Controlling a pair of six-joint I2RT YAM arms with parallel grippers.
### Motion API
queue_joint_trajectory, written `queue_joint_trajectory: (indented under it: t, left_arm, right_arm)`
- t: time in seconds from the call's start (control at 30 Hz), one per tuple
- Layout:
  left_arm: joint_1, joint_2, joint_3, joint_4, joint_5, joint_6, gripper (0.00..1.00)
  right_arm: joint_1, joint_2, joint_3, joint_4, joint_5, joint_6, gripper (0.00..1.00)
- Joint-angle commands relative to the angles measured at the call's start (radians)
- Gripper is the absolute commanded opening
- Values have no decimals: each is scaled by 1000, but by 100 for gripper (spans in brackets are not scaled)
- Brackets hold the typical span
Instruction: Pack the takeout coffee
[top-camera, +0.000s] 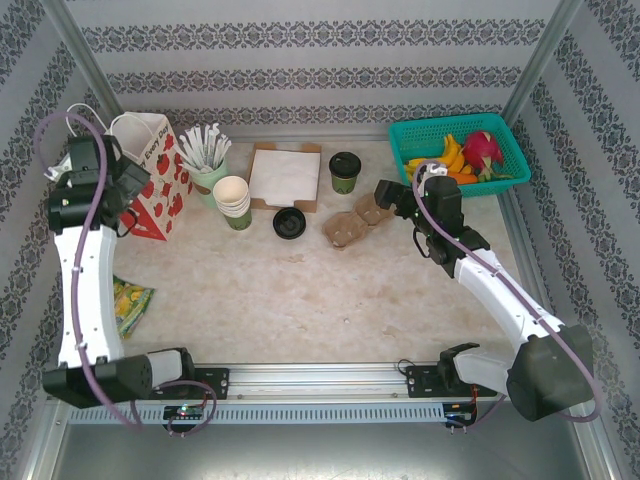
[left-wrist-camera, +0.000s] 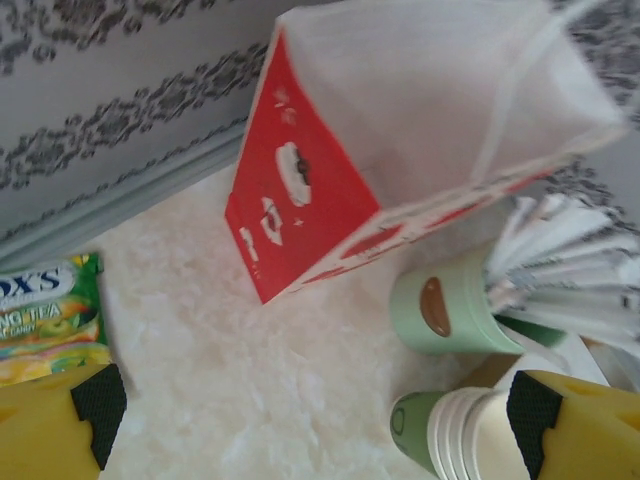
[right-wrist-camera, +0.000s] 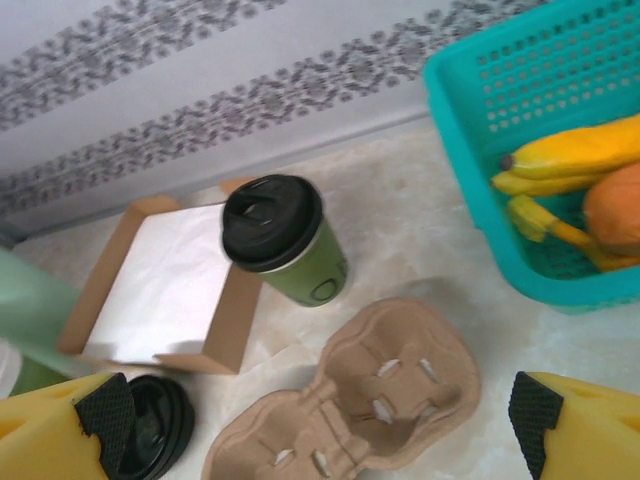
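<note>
Pale marbled tabletop (top-camera: 300, 300). Back left there's a red-and-white bag (top-camera: 160, 185), with a cup of sticks (top-camera: 208, 180) and a cup stack (top-camera: 234, 203) just beside it. Next comes a cardboard tray (top-camera: 285, 177) of white sheets, and the coffee (top-camera: 345, 172) stands upright right of that. A loose black lid (top-camera: 290, 223) and a pulp carrier (top-camera: 355, 222) sit in front of those. Teal basket (top-camera: 452, 120) back right, candy packet (top-camera: 128, 305) at the left edge.

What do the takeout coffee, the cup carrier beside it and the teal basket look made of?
The takeout coffee: matte green paper-looking body, glossy black lid, likely plastic. The cup carrier: rough tan moulded pulp, fibrous, dull. The basket: smooth teal plastic, by its perforated moulded wall.
</note>
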Motion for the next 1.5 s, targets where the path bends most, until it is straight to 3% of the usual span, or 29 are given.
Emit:
queue_joint_trajectory:
  t: [0.0, 0.17, 0.37, 0.57, 0.73, 0.93, 1.17, 1.47]
  left_arm:
    - [103, 59, 22, 10, 137, -78, 100]
    - [160, 203, 120, -19, 144, -135, 100]
    - [204, 324, 169, -5, 144, -214, 100]
    - [203, 451, 288, -62, 156, -174, 96]
    - [204, 502, 306, -76, 159, -144, 80]
    - [203, 513, 349, -100, 158, -113, 35]
    - [204, 430, 323, -116, 114, -81, 1]
    - [218, 243, 157, -140, 152, -41, 0]
  right_arm:
    - [-2, -22, -8, 37, -167, -118, 98]
    - [17, -43, -21, 39, -281, -212, 98]
    - [52, -56, -19, 9, -245, -265, 98]
    - [69, -75, -31, 8, -206, -270, 98]
    - [74, -89, -38, 7, -198, -274, 98]
    - [78, -105, -39, -6, -196, -284, 98]
    - [80, -100, -47, -10, -192, -294, 98]
    - [79, -75, -35, -9, -176, -300, 98]
